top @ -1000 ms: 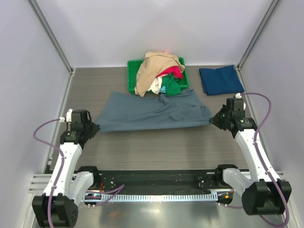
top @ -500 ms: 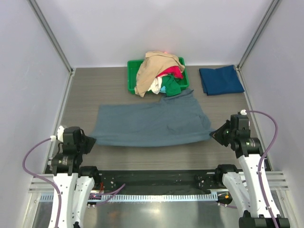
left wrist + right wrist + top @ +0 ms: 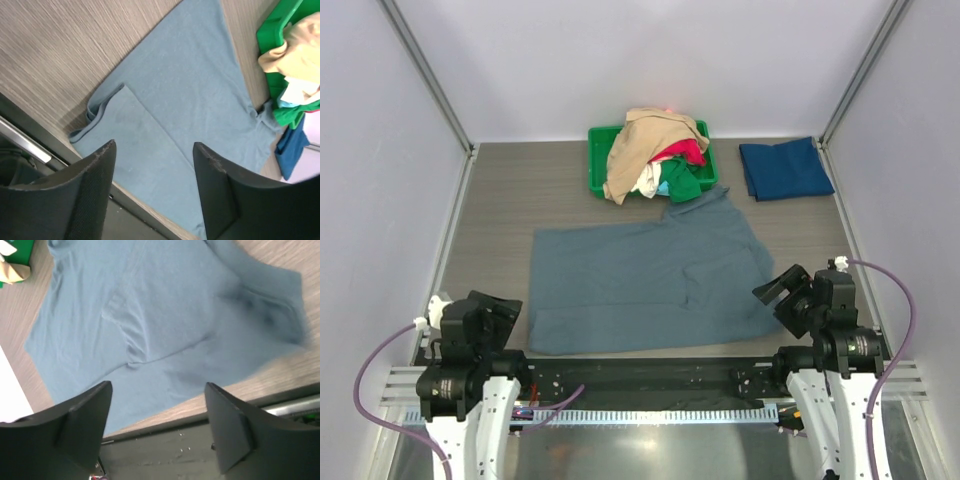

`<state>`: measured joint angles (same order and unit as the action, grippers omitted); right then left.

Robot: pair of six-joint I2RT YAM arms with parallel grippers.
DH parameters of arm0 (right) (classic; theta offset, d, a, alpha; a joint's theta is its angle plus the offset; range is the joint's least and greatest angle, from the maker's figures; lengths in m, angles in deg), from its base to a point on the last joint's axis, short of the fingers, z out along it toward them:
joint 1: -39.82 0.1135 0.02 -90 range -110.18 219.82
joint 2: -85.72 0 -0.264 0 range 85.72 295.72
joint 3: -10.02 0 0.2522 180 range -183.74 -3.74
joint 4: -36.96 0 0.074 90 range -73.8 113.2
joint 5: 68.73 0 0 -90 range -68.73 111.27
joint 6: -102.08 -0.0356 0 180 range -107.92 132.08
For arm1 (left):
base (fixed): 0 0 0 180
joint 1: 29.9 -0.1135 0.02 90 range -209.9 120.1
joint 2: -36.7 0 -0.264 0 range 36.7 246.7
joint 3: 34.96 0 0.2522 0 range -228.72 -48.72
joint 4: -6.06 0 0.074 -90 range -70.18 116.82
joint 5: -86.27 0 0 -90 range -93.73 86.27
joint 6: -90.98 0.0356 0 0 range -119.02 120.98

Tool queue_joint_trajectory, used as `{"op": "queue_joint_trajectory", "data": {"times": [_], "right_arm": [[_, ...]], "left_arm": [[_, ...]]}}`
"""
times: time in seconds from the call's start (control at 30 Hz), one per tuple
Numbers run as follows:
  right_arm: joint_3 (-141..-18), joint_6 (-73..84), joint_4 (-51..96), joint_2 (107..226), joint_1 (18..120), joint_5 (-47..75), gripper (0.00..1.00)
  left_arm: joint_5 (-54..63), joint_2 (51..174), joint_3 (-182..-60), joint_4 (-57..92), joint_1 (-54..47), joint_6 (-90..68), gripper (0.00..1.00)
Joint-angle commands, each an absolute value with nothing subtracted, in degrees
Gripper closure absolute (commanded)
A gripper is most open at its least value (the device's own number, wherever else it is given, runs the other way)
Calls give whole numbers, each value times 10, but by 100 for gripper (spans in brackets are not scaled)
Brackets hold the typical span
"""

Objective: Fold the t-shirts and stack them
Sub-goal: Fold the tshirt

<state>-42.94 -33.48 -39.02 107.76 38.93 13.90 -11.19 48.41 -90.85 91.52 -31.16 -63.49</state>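
Barely started on the shirts, by the look of it.

Can see the left gripper [image 3: 503, 316] and right gripper [image 3: 782, 296] both gaping wide with nothing in them, parked at the near edge of the table [image 3: 510, 190]. Got the big grey-blue shirt [image 3: 640, 285] lying flat just ahead of both and spread between them, one corner flopped over right in front of the left fingers [image 3: 90, 190]. One long fold in it already, plus some wrinkles ahead of the right gripper. Can count one navy shirt [image 3: 785, 168] already folded, well beyond the right gripper. Leaves the heap of shirts [image 3: 650, 145] (tan, red, green, white) piled in the green bin [image 3: 596, 140], far past the spread one. Reckon roughly one done, one partly folded, rest untouched.
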Motion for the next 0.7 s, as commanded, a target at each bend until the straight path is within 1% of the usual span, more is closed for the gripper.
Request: {"op": "queue_joint_trajectory", "data": {"times": [0.0, 0.13, 0.2, 0.27, 0.3, 0.33, 0.4, 0.43, 0.47, 0.5, 0.53, 0.57, 0.6, 0.63, 0.67], "right_arm": [[-460, -334, -415, 1070, 387, 142, 18], [-539, -321, -421, 1072, 387, 193, 12], [-552, -312, -386, 1093, 387, 179, 12], [-550, -306, -317, 1127, 387, 142, 12], [-546, -305, -289, 1171, 387, 130, 12], [-540, -306, -234, 1203, 387, 116, 13], [-543, -305, -179, 1266, 387, 106, 14], [-554, -305, -130, 1346, 387, 106, 18], [-566, -304, -109, 1382, 387, 104, 20], [-594, -303, -90, 1429, 387, 104, 25], [-612, -304, -58, 1469, 387, 105, 27], [-634, -300, -45, 1552, 387, 105, 29], [-655, -300, -33, 1592, 387, 107, 30], [-702, -299, -18, 1629, 387, 109, 32], [-727, -297, -10, 1709, 387, 106, 32]], "left_arm": [[-118, 476, -952, 933, -316, -624, 34], [-112, 500, -988, 889, -316, -577, 32], [-109, 539, -1000, 860, -316, -538, 32], [-109, 566, -1014, 833, -316, -498, 32], [-109, 597, -1015, 822, -316, -483, 32], [-108, 610, -1016, 811, -316, -473, 32], [-111, 638, -1012, 783, -317, -450, 32], [-110, 658, -1001, 769, -316, -443, 32], [-104, 666, -993, 743, -316, -434, 32], [-102, 673, -986, 730, -316, -419, 32], [-99, 686, -978, 718, -316, -410, 32], [-99, 692, -966, 699, -316, -405, 33], [-90, 698, -965, 693, -317, -403, 32], [-82, 707, -965, 687, -316, -391, 33], [-77, 711, -962, 671, -316, -388, 33]]}}
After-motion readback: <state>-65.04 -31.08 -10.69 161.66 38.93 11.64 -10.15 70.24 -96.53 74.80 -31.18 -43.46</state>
